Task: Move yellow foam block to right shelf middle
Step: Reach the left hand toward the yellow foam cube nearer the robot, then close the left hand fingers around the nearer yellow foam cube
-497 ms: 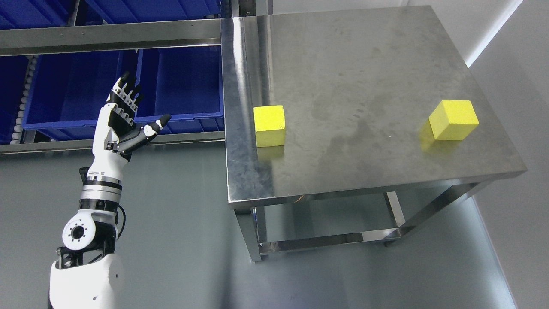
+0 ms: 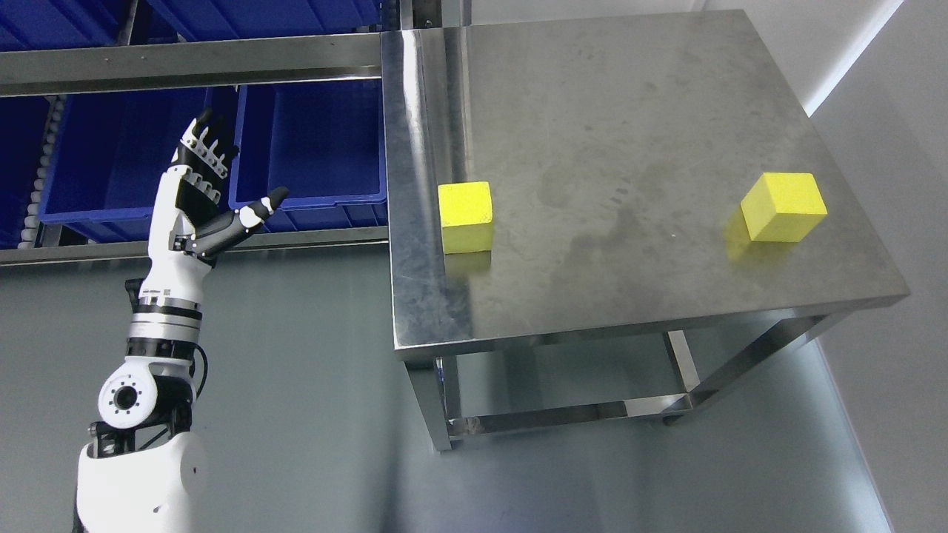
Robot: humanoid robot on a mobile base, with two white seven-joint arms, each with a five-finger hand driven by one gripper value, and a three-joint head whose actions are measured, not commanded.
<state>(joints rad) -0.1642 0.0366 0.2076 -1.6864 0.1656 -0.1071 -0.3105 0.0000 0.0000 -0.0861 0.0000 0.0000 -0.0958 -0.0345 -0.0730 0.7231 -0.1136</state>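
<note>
Left hand (image 2: 204, 196) was raised at the picture's left, over the floor in front of the blue bins (image 2: 311, 148) on the rack; fingers spread, thumb (image 2: 252, 215) pointing toward the counter (image 2: 629, 111). It held nothing. Right arm not in view.

Two yellow foam blocks sat on the steel counter. The near block (image 2: 465, 215) stood close to the counter's left edge, upright and roughly square to that edge. The far block (image 2: 783, 207) stood near the right edge, turned slightly on its base. The two were well apart.

Key relation: the near block lay to the right of the left hand, at about the same height in the picture, with the counter's polished left rim between them. Both blocks looked cube-like, so no long axis to align with. Judgement: the left hand is the only candidate in view, and the near block the likelier target; a sideways reach over the rim seems called for.

No brands, labels or legible writing on blocks, bins or counter.
</note>
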